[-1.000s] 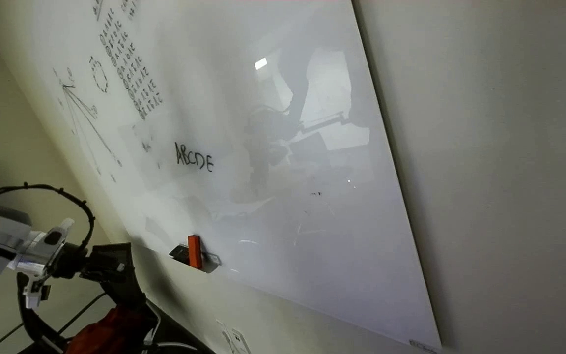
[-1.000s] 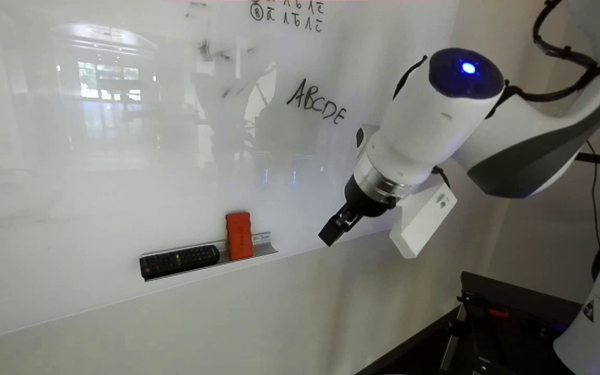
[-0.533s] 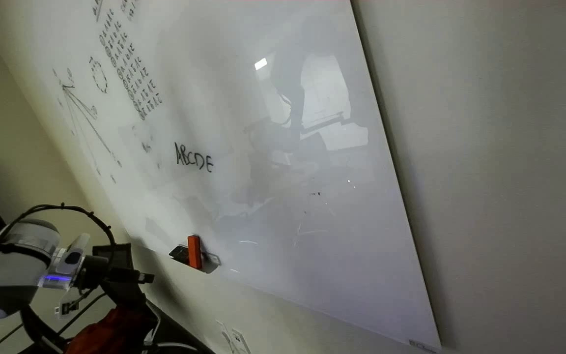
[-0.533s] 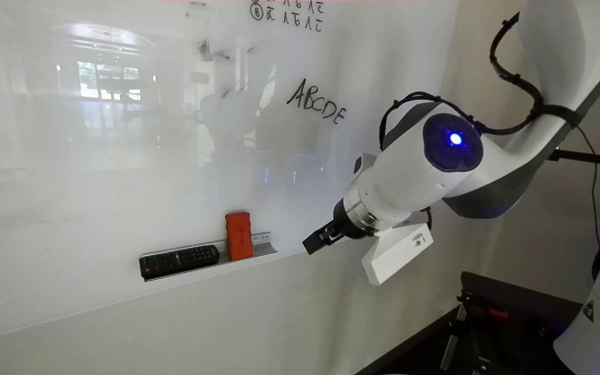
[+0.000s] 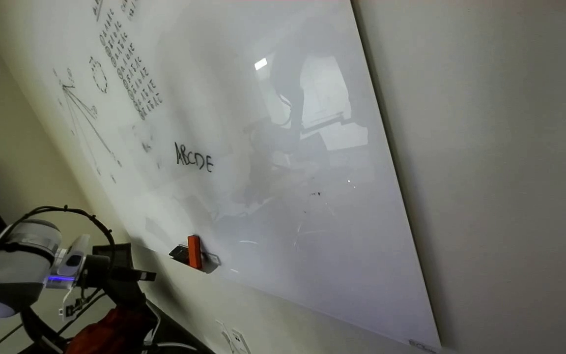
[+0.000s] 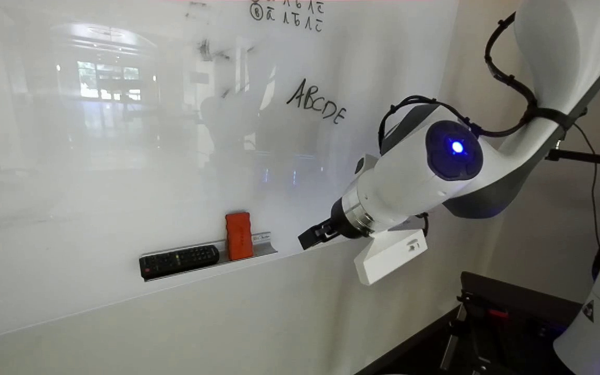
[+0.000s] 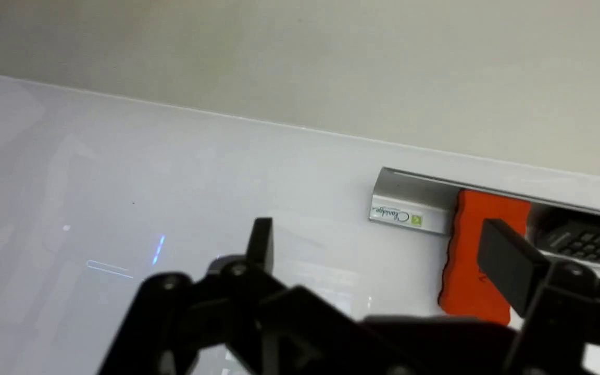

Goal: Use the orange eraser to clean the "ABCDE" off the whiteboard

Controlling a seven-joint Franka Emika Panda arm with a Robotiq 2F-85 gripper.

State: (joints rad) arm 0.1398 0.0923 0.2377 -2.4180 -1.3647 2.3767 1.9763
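Gaping wide, the claw (image 7: 380,237) spreads its fingers (image 7: 511,265) far apart in the wrist view with nothing gripped; in an exterior view it shows against the lower edge of the whiteboard (image 6: 123,198), apart from the orange eraser (image 6: 239,236). The eraser stands upright in a tray (image 6: 266,248) just above that edge, with a black remote control (image 6: 179,261) just beside it, on the side away from the claw. Higher on the whiteboard, the "ABCDE" (image 6: 316,102) is legible, every letter whole.

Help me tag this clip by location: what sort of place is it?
Probably an office or lab: a large whiteboard with rows of handwritten symbols, a tray holding an orange eraser, and a robot arm.
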